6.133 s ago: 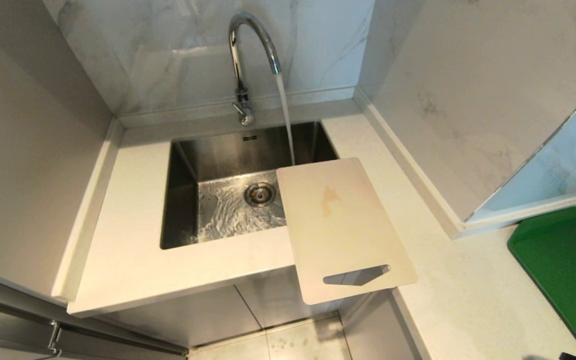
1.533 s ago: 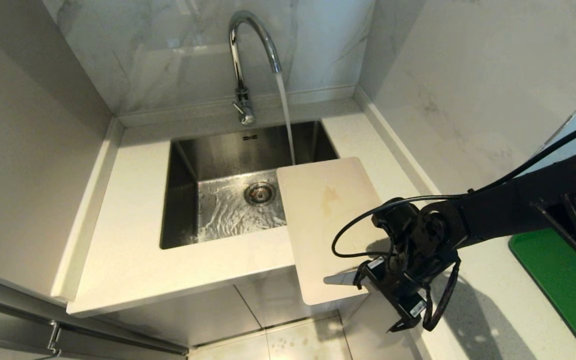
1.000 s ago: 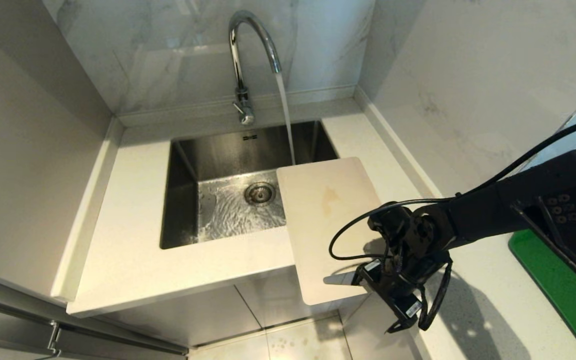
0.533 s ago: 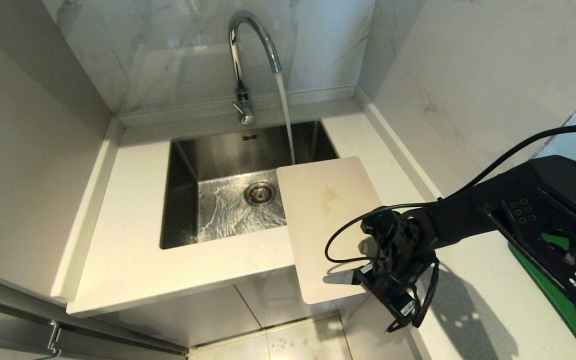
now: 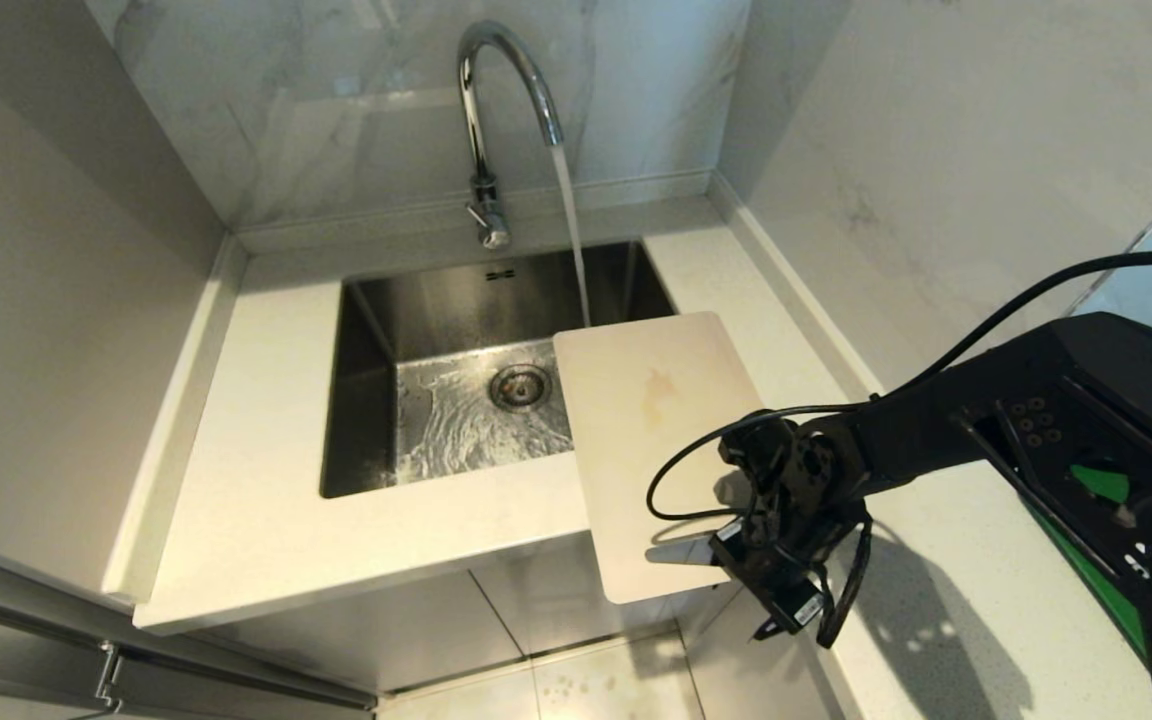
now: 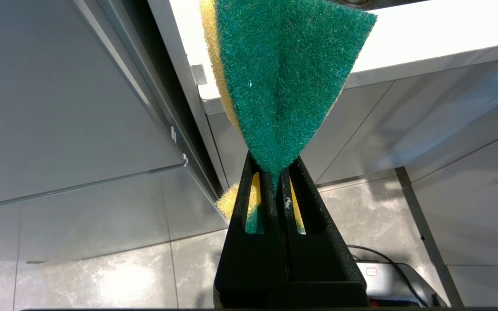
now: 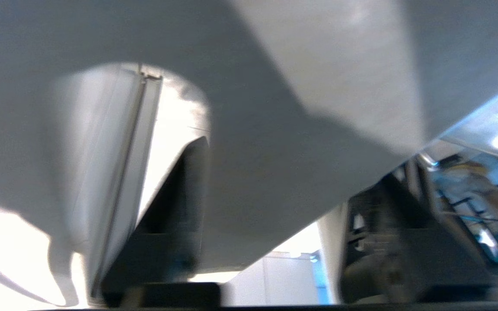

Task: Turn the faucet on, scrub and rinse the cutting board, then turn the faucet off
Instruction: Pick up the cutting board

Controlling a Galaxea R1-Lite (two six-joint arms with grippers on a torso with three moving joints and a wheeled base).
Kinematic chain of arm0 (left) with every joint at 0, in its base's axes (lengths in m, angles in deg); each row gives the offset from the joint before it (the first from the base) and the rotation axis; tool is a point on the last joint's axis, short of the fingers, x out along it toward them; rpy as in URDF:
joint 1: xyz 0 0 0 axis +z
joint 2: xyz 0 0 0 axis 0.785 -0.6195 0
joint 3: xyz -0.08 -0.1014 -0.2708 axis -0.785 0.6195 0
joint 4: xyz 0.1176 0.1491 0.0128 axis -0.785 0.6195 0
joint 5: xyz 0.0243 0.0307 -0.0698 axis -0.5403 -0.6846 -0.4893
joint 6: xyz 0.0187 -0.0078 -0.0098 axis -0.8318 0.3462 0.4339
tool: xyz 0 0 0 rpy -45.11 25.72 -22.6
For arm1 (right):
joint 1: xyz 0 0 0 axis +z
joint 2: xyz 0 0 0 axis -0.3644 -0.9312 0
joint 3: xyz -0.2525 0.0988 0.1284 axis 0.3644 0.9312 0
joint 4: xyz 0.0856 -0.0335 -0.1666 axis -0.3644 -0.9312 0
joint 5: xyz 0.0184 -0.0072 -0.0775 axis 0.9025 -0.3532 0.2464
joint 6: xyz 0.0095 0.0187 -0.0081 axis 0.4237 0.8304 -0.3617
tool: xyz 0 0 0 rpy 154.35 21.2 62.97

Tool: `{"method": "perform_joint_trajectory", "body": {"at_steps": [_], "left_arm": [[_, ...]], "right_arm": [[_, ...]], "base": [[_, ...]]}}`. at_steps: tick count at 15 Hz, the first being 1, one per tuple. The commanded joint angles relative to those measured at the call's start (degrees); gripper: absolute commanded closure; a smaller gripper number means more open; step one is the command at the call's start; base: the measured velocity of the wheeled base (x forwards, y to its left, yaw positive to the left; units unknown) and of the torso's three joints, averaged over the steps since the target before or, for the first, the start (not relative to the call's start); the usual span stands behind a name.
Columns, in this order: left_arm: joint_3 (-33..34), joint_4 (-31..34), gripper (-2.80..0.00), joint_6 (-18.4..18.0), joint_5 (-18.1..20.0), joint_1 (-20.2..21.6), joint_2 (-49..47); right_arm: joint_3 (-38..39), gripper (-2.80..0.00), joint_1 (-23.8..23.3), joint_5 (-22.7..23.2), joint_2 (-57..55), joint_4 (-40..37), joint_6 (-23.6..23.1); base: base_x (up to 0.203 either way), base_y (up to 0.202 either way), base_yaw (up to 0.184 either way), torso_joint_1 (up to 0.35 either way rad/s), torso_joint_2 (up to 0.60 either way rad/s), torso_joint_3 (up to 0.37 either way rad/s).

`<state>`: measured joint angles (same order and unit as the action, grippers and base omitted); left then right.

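Water runs from the chrome faucet (image 5: 481,120) into the sink; its small lever (image 5: 491,232) sticks out at the base. The cream cutting board (image 5: 651,430) lies flat on the counter, overhanging the sink's right side and the counter's front edge. My right gripper (image 5: 726,545) sits at the board's near right corner, beside the slot handle. In the right wrist view the board (image 7: 275,151) lies between the right gripper's (image 7: 292,164) dark fingers (image 7: 175,207), which stand apart. My left gripper (image 6: 275,166) is shut on a green-and-yellow sponge (image 6: 283,73), held above counter height in front of the counter and outside the head view.
The steel sink (image 5: 366,400) has a drain in its floor. A green board (image 5: 1096,482) lies on the counter at the far right, mostly behind my right arm. Marble walls close in behind and to the right. Cabinet fronts and a tiled floor lie below the counter edge.
My right arm has edged left and slightly up in the picture, bringing the gripper onto the board's near right corner by the slot. The water keeps running.
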<state>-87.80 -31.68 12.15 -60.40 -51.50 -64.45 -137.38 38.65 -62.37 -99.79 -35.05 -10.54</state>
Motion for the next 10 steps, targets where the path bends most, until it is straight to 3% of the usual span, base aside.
{"method": "perform_joint_trajectory", "body": {"at_steps": [1, 10], "left_arm": [[0.0, 0.1, 0.0, 0.0, 0.0, 0.0, 0.0], [0.0, 0.1, 0.0, 0.0, 0.0, 0.0, 0.0]], "right_arm": [[0.3, 0.0, 0.0, 0.1, 1.4, -0.6, -0.2], [0.3, 0.0, -0.1, 0.1, 9.7, -4.0, 0.2]], "base": [[0.0, 0.0, 0.0, 0.0, 0.0, 0.0], [0.0, 0.0, 0.0, 0.0, 0.0, 0.0]]}}
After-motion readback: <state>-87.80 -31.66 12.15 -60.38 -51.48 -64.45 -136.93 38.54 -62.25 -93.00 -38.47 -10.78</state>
